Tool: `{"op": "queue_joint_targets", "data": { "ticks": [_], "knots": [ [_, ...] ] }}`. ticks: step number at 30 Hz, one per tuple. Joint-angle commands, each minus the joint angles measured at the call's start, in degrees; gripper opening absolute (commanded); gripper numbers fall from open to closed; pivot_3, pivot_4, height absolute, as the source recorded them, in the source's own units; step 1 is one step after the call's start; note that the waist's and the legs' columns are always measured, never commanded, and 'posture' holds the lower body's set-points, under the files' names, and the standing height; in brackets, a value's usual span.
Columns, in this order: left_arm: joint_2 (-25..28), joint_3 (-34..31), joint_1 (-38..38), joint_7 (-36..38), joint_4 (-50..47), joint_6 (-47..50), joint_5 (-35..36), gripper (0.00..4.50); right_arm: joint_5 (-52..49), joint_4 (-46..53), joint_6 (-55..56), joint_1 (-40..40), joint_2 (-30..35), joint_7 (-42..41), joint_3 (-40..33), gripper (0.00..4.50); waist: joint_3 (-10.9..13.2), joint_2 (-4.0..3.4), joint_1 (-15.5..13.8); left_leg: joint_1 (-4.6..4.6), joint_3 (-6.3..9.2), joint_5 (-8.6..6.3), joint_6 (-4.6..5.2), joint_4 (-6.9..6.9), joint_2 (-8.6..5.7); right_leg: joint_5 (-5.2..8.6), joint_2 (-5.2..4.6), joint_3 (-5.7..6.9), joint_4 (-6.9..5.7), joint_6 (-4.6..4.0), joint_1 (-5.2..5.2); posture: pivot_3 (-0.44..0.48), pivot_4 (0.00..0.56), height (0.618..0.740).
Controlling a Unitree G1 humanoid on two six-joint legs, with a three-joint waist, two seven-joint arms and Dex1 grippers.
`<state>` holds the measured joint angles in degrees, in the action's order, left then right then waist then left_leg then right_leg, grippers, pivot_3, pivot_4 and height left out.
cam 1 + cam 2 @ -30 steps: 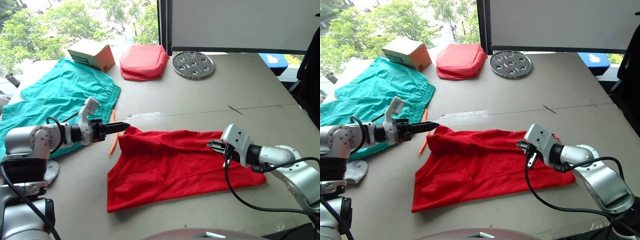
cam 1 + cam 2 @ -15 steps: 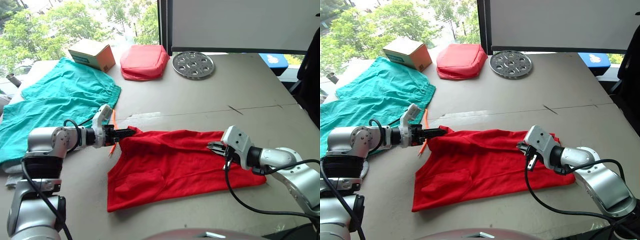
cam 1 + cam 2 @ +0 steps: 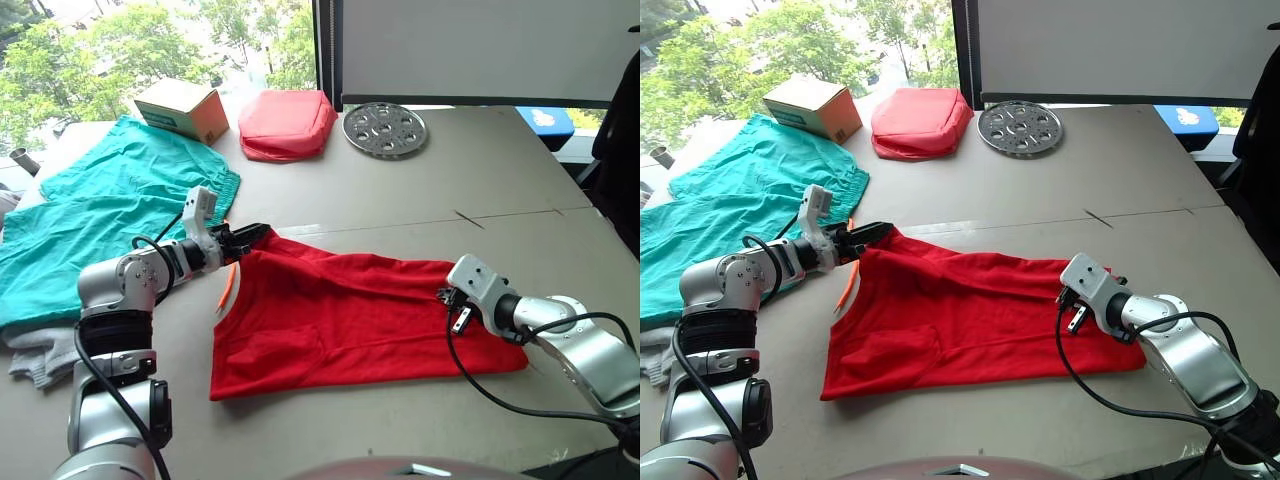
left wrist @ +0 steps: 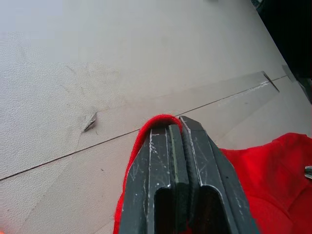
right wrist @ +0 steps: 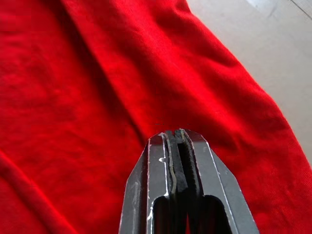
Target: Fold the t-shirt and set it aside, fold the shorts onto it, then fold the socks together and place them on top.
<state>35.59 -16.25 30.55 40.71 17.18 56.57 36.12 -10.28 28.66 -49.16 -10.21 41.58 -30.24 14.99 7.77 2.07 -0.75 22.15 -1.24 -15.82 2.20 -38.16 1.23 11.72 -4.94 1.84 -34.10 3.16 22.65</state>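
Note:
The red t-shirt (image 3: 340, 315) lies spread across the near middle of the table. My left gripper (image 3: 250, 233) is shut on its far left corner, and a loop of red hem shows around the fingertips (image 4: 163, 129) in the left wrist view. At the shirt's right end my right gripper (image 3: 447, 296) rests shut and empty on the cloth, with red fabric stretching beyond it (image 5: 176, 134). The shirt's far edge runs taut between the two grippers. The teal shorts (image 3: 110, 200) lie flat at the far left, their orange drawstring (image 3: 227, 285) beside the shirt. The grey socks (image 3: 35, 355) lie at the left edge.
At the back stand a cardboard box (image 3: 183, 108), a padded red pouch (image 3: 288, 123) and a round perforated metal plate (image 3: 385, 128). A blue object (image 3: 545, 122) sits at the far right corner. Bare table (image 3: 420, 200) lies beyond the shirt.
My left gripper has pulled the shirt's left corner away from me, straightening the far edge. My right gripper's fingers have come down on the cloth at the right end.

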Motion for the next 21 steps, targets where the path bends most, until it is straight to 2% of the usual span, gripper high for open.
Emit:
{"op": "queue_joint_targets", "data": {
  "ticks": [1, 4, 6, 9, 12, 15, 17, 20, 21],
  "knots": [
    [-1.5, -3.7, 0.3, -3.7, 2.4, -1.4, 0.0, 0.06, 3.7, -6.6, -1.6, -1.4, -1.1, 2.9, 0.4, 0.0, 0.0, 0.04, 0.0, -0.03, 0.0, 0.0, 0.0, 0.0, 0.0, 0.0, 0.0, -0.01, -0.01, 0.0, -0.04, 0.0, 0.15, 0.74],
    [-2.5, -6.2, 0.7, -7.8, 4.6, 1.1, 0.5, 0.06, 5.2, -8.1, -1.0, -1.2, -0.6, 3.0, 0.3, 0.0, -0.2, 0.24, -0.1, -0.09, 0.04, 0.0, 0.0, 0.0, -0.01, 0.0, 0.01, 0.01, -0.01, 0.0, -0.14, 0.0, 0.15, 0.74],
    [-1.3, -8.8, 0.9, -7.3, 5.4, 5.5, 3.3, 0.06, 4.0, -6.4, -0.7, -0.6, -0.9, 2.1, -1.6, 0.0, -0.2, 0.28, -0.1, -0.08, 0.08, 0.0, 0.0, -0.03, -0.02, 0.0, 0.01, 0.03, -0.01, 0.0, -0.16, 0.0, 0.15, 0.74],
    [2.8, -9.9, -1.1, -1.2, 1.7, 10.0, 7.3, 0.97, 0.7, -1.0, 0.2, 1.3, 0.1, -1.2, -5.0, 0.0, -0.2, 0.24, -0.1, -0.08, 0.08, 0.0, 0.0, -0.05, -0.01, 0.0, -0.01, 0.03, -0.02, 0.0, -0.18, 0.0, 0.15, 0.74],
    [7.0, -12.7, -0.4, 1.6, 1.2, 13.1, 10.6, 2.33, -5.6, 5.3, -0.7, 3.0, -0.6, -5.2, -10.1, 0.0, -0.1, 0.13, 0.1, -0.06, 0.06, 0.0, -0.01, 0.03, 0.03, 0.01, 0.02, 0.04, -0.01, 0.0, -0.11, 0.0, 0.15, 0.74],
    [10.1, -11.4, -1.6, 5.8, -3.0, 14.2, 12.5, 2.33, -11.5, 9.4, -2.5, 3.9, -0.5, -8.4, -13.8, 0.0, 0.0, -0.07, 0.0, -0.08, 0.05, 0.0, -0.02, 0.08, 0.05, 0.01, 0.03, 0.04, -0.02, 0.0, -0.07, 0.0, 0.15, 0.74],
    [9.9, -10.8, -0.5, 6.8, -8.1, 18.6, 16.6, 2.33, -14.6, 10.8, -4.6, 1.9, -1.4, -8.6, -15.2, 0.0, 0.1, -0.1, -0.1, -0.07, 0.06, 0.0, -0.02, 0.07, 0.08, 0.01, -0.01, 0.04, 0.0, 0.0, -0.08, 0.0, 0.15, 0.74],
    [9.3, -4.2, -2.1, 8.8, -19.2, 19.8, 18.8, 1.54, -14.0, 8.2, -6.2, -3.7, -3.8, -6.1, -11.6, 0.0, 0.1, -0.19, -0.1, -0.06, 0.05, 0.0, -0.02, -0.02, 0.09, 0.0, -0.1, 0.0, -0.01, 0.01, -0.11, 0.0, 0.15, 0.74],
    [8.5, -1.9, -2.5, 8.5, -22.2, 18.9, 18.4, 1.13, -12.9, 6.4, -6.3, -5.5, -5.0, -4.9, -10.0, 0.0, 0.1, -0.21, 0.0, -0.06, 0.04, 0.0, -0.02, -0.05, 0.08, -0.01, -0.11, -0.03, -0.01, 0.01, -0.12, 0.0, 0.15, 0.74]
  ]
}}
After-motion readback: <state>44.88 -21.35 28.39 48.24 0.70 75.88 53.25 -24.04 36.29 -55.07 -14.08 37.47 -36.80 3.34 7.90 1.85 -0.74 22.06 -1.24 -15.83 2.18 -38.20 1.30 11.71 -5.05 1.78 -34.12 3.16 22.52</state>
